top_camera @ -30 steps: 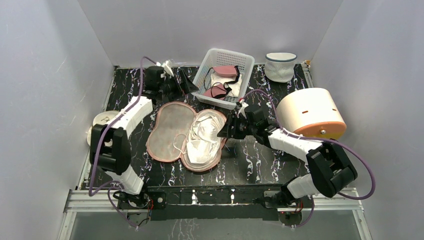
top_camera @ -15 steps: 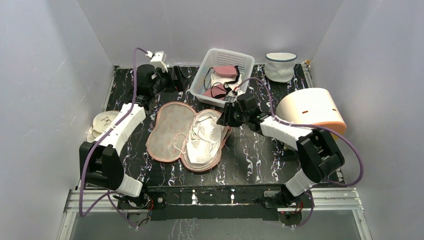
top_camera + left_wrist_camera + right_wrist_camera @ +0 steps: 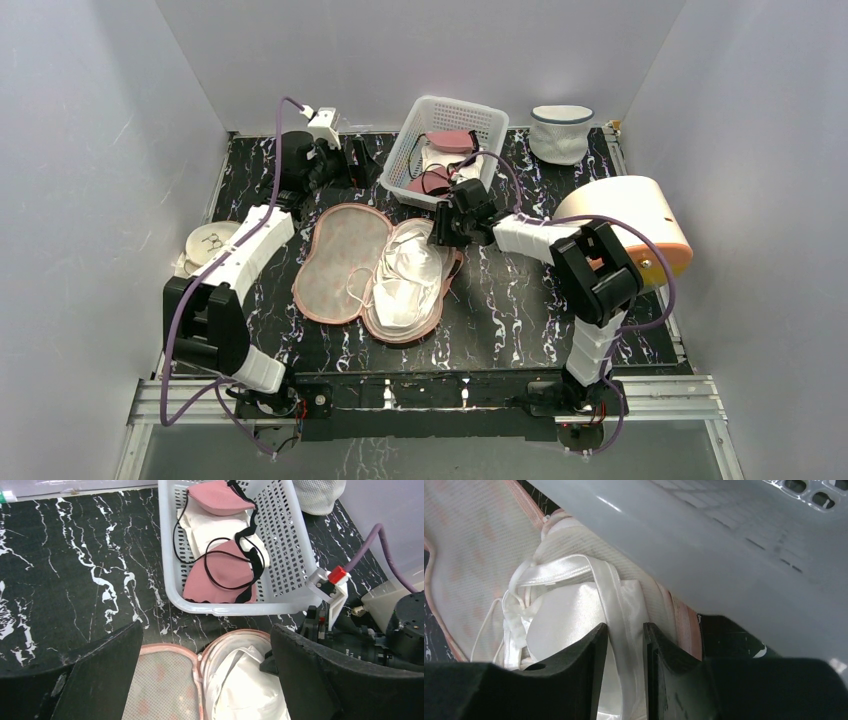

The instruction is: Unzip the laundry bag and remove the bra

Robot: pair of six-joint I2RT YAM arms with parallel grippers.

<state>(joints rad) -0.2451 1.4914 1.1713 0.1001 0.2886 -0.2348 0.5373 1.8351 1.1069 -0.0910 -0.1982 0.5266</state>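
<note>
The peach-pink laundry bag (image 3: 338,262) lies unzipped and spread flat, its mesh inner faces up. The white bra (image 3: 408,272) lies in its right half. My right gripper (image 3: 438,235) is at the bra's far right edge, just in front of the basket. In the right wrist view its fingers (image 3: 589,655) stand close together with a band of the bra (image 3: 569,610) between them, beside the bag's salmon trim (image 3: 681,625). My left gripper (image 3: 352,168) is open and empty, raised over the bag's far end. The left wrist view shows the bag (image 3: 165,685) and the bra (image 3: 245,690) below it.
A white plastic basket (image 3: 480,125) holding a pink bra with black straps (image 3: 225,572) stands just behind the bag. A white mesh tub (image 3: 560,133) is at the back right, a cream round case (image 3: 625,225) at the right, and a small white dish (image 3: 205,245) at the left.
My right gripper has moved left and farther back along the bag's right edge, toward the basket. My left gripper has drawn back and up from the bag's far end.
</note>
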